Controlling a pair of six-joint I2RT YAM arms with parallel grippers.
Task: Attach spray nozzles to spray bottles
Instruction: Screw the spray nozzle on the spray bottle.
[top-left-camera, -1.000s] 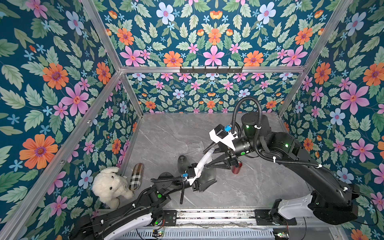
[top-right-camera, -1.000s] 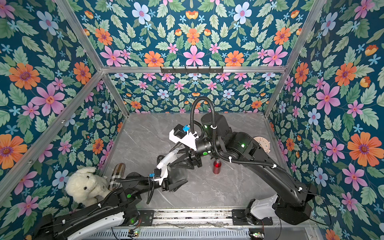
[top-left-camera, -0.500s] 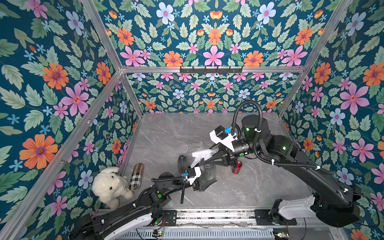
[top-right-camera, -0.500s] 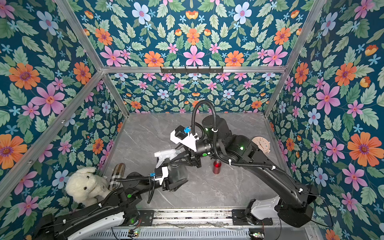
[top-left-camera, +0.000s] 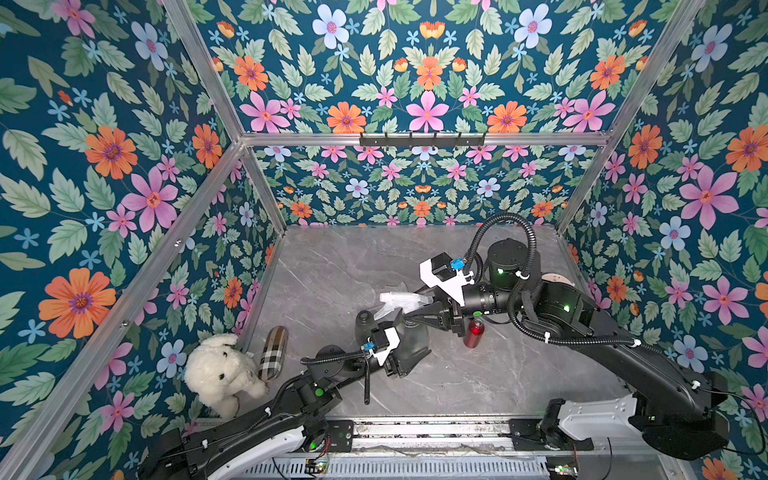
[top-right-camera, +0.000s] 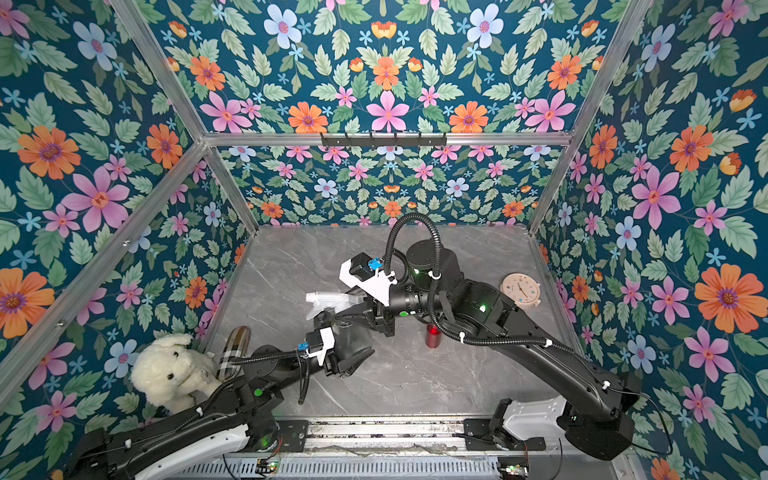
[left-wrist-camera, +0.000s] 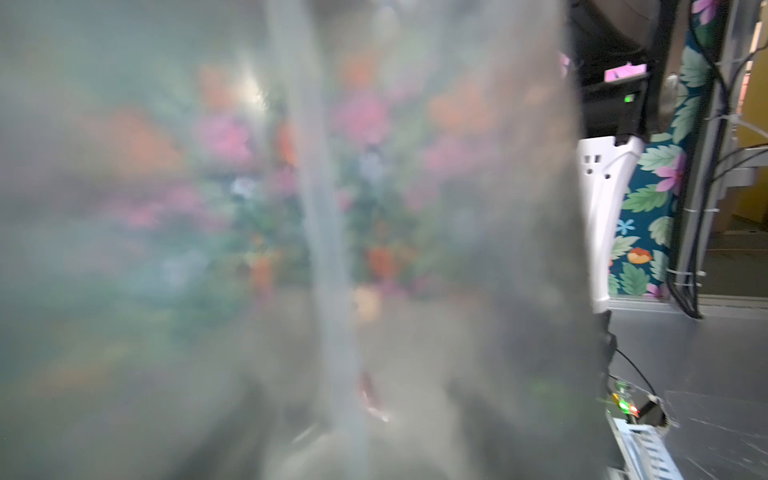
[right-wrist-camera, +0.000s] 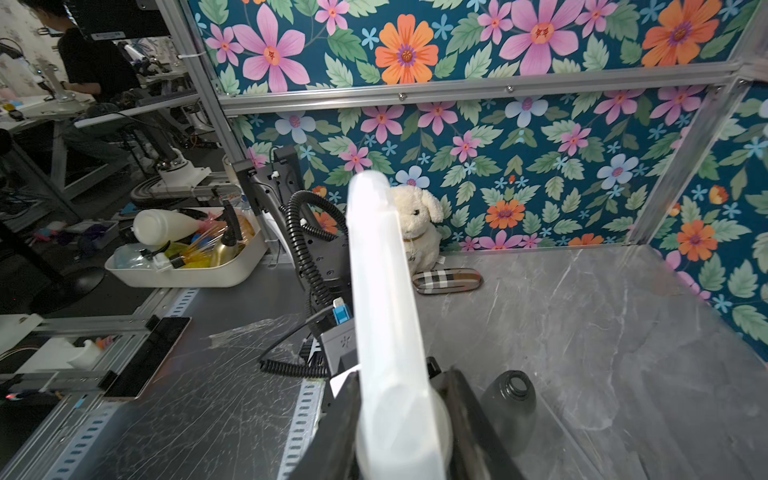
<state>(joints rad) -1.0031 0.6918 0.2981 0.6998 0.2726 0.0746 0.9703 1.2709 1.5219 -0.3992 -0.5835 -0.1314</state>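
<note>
Seating the clear nozzle (top-left-camera: 399, 300) on a grey bottle (top-left-camera: 413, 334), it seems.
Left gripper (top-left-camera: 409, 357) clasps the grey bottle mid-worktop (top-left-camera: 332, 266); right gripper (top-left-camera: 415, 314), closed on the clear nozzle, holds it at the neck. Next, probably: twist the collar down squarely.

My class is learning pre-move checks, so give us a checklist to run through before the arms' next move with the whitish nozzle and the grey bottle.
1. Left gripper clamps the smoky-grey pear-shaped plastic bottle: ok.
2. Right gripper grips the translucent whitish trigger nozzle: ok.
3. Thin dip tube inside that bottle: ok.
4. Nozzle screwed fully home: cannot tell.
5. Second, uncapped grey bottle stands upright, apart: ok.
</note>
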